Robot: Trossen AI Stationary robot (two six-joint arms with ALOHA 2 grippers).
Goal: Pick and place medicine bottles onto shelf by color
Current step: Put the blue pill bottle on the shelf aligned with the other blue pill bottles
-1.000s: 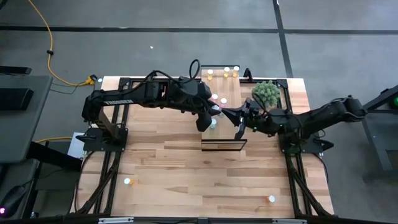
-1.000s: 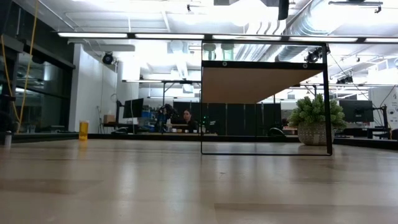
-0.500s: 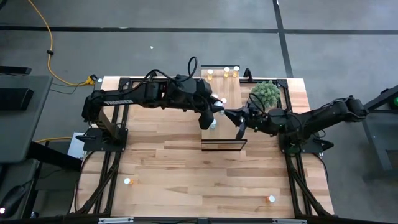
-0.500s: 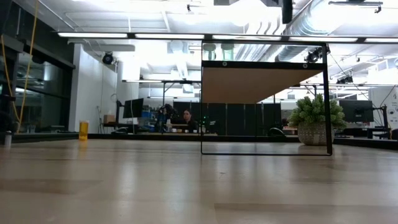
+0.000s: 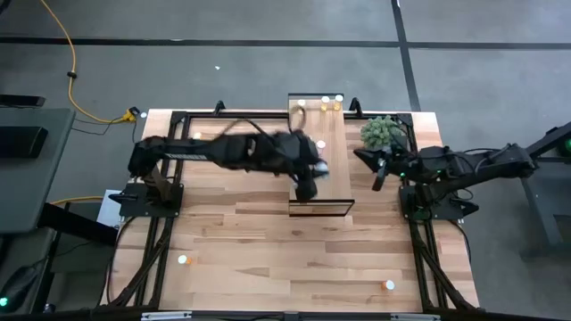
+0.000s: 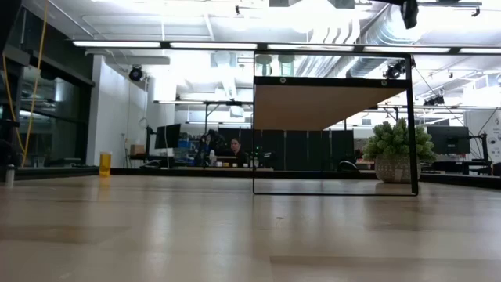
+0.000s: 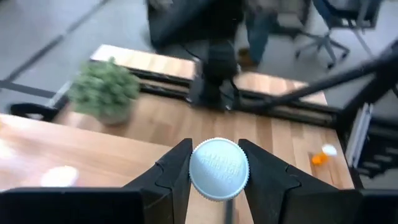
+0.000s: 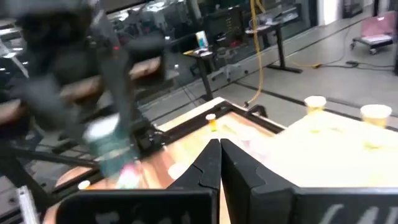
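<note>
left end effector (image 7: 217,171) clamped on a medicine bottle (image 7: 218,169), up over the shelf (image 5: 319,207).

i see the white cap pinched between my left fingers (image 7: 176,171), the bottle carried above the near half of the shelf at mid-desk (image 5: 232,241). my right end effector (image 8: 219,163) has its fingers pressed together, holding nothing, parked beside the potted plant (image 5: 381,131). three yellow bottles (image 5: 326,102) stand on the shelf's far end; an orange bottle (image 5: 389,285) sits near the desk's front edge.

Grey floor (image 5: 223,62) with a yellow cable (image 5: 71,85); bright ceiling lights (image 6: 196,45) above distant desks (image 6: 180,160).
</note>
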